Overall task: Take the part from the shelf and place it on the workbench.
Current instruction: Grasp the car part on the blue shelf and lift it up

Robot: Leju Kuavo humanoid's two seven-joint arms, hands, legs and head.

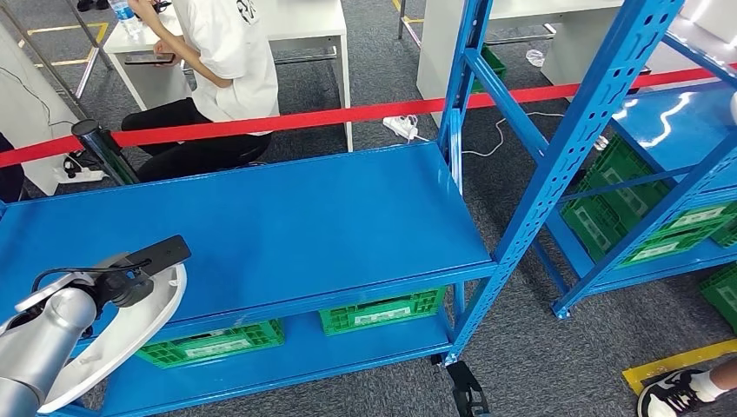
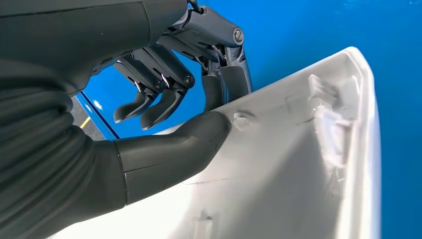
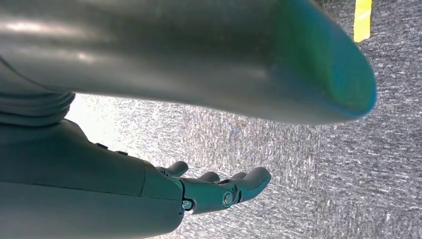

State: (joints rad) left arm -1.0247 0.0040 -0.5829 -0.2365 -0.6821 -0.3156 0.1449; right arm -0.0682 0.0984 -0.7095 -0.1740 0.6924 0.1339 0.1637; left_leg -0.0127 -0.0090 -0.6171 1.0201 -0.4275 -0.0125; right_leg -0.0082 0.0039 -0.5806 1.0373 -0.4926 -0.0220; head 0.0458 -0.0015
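My left hand (image 2: 164,134) pinches the white part (image 1: 122,343) at seven o'clock over the blue shelf (image 1: 287,230), my right hand (image 3: 219,191) hangs slack-fingered and empty, and I judge carrying to the table comes next.

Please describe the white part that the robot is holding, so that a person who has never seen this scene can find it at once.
Look at the long blue shelf in front of the robot, then at its near left corner. There the left hand grips a curved white plastic part. It is the only white thing there; the crates below are green.
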